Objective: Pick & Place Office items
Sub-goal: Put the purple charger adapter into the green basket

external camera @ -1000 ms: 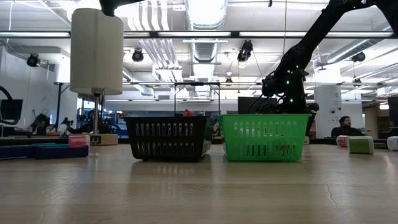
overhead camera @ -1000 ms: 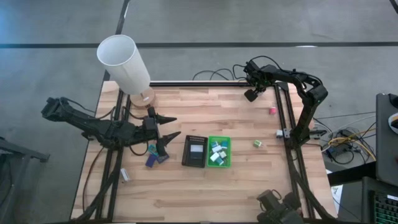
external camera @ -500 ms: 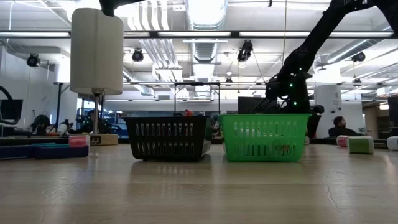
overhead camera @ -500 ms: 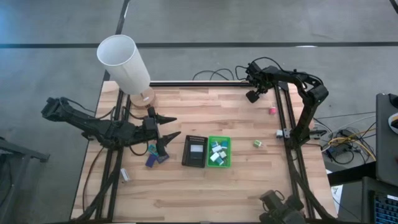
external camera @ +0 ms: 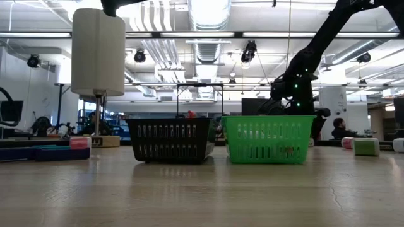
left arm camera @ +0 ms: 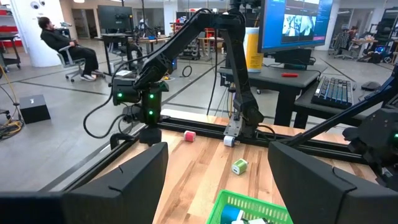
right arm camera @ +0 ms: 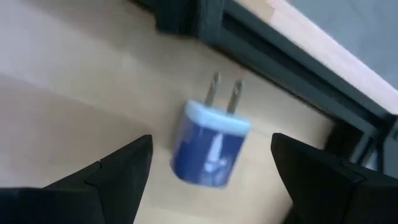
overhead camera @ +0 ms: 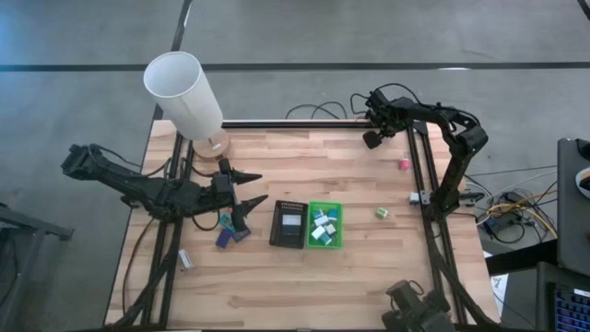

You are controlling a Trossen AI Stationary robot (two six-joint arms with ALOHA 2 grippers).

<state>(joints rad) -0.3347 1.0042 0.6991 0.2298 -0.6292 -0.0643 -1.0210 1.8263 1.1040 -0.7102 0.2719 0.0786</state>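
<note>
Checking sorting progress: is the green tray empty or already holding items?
Holding items. The high view shows several small white and teal blocks inside the green tray.

The left gripper point(left arm camera: 214, 180) looks out past its own two dark fingers point(left arm camera: 121, 183), spread wide with nothing between them. Just ahead lies the rim of the green tray point(left arm camera: 249, 208), a few pale blocks point(left arm camera: 239, 216) inside it. Farther out on the wooden table point(left arm camera: 199, 165) sit three small items — a green-and-white block point(left arm camera: 240, 166), a pink block point(left arm camera: 189, 135) and a white block point(left arm camera: 229, 141) against the black frame rail point(left arm camera: 193, 121). The right arm point(left arm camera: 186, 43) reaches over the far edge, green lights glowing on its wrist. Beyond the table stand desks with a monitor point(left arm camera: 292, 25) and a keyboard point(left arm camera: 336, 92) — and a person point(left arm camera: 65, 46) sits in a chair.
</note>
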